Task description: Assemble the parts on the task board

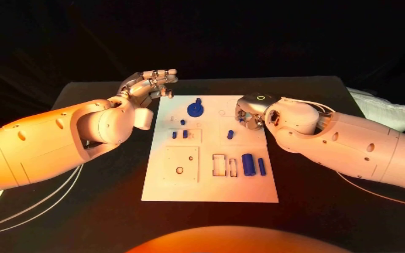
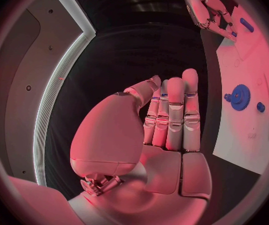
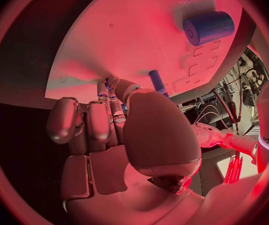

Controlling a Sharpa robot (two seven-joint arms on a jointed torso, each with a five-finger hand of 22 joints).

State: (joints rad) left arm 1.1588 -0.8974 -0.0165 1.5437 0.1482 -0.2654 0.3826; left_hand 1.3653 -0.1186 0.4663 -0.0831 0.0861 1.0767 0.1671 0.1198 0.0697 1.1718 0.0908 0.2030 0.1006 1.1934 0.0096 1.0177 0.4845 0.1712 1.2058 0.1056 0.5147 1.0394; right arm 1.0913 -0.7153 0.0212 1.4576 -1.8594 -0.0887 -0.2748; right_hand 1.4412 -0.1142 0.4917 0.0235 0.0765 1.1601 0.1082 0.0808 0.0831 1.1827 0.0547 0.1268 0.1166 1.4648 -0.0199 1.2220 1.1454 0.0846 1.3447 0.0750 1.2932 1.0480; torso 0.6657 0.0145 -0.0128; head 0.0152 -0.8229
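Looking down on a black table point(image 1: 101, 212) with a white board point(image 1: 211, 188) at its middle. Left hand point(image 1: 150, 86) raised beside the board's far left corner, off the board, fingers straight and side by side, holding nothing; same flat empty palm point(image 2: 172, 120) from its wrist. Right hand point(image 1: 250, 115) low over the board's far right part, fingers curled under; from its wrist, fingertips point(image 3: 112, 87) closed around something small and blue, grip unclear. Blue gear point(image 1: 196, 110) near the far edge, between the hands. Small blue pegs point(image 1: 179, 134) mid-board. Thick blue cylinder point(image 1: 249, 164) and thin rod point(image 1: 261, 167) side by side toward the near right, beside rectangular slots point(image 1: 225, 166). Square plate point(image 1: 181, 163) at the near left.
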